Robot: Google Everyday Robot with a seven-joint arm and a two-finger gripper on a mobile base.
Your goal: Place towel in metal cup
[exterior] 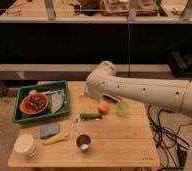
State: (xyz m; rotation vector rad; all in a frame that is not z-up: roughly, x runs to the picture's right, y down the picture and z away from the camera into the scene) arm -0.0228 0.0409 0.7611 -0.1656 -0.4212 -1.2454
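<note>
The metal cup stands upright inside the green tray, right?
No. The camera view shows the metal cup upright on the wooden table, outside the green tray, nearer the front edge. The gripper is over the table beside the tray.

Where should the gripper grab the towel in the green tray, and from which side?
Probably pinch the towel near its middle, coming straight down from above. It lies limp in the green tray, between the orange bowl and the tray wall, so side approaches look blocked. The gripper, ending the arm, is just past that wall.
</note>
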